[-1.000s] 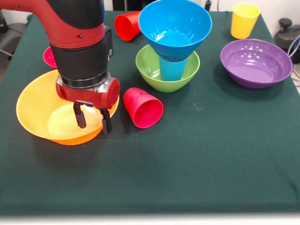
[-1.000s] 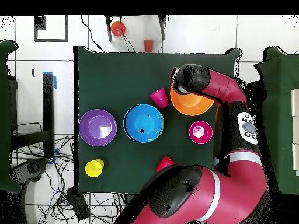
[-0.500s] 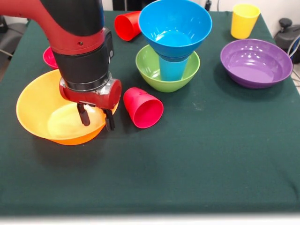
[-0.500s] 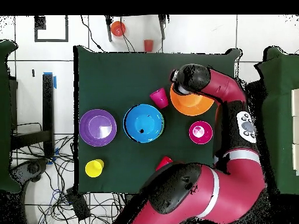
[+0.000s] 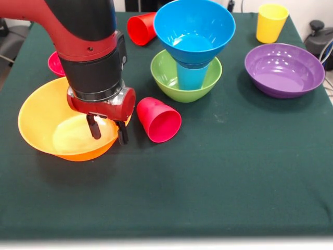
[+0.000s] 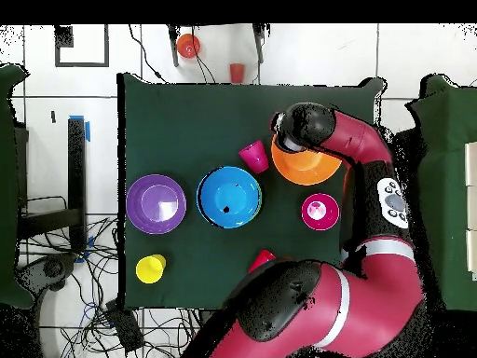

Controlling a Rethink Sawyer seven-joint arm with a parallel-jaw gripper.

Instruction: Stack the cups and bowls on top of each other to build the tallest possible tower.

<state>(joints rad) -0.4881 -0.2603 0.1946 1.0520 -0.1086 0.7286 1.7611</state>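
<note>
Tower: blue bowl (image 5: 194, 26) sits on a light blue cup (image 5: 190, 76) standing in the green bowl (image 5: 167, 78), mid-desk toward the far side.
Orange-yellow bowl (image 5: 44, 119): left of the tower, near the desk (image 5: 218, 177) edge.
Gripper (image 5: 109, 130): fingers spread, straddling that bowl's right rim (one inside, one outside).
Red cup (image 5: 158, 120): on its side, just right of the gripper.
Others: second red cup (image 5: 141, 28), yellow cup (image 5: 271, 23), purple bowl (image 5: 284, 69), small red bowl (image 5: 54, 63).

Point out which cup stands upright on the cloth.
The yellow cup at the far corner; both red cups lie tipped over, and the light blue cup sits inside the green bowl.
</note>
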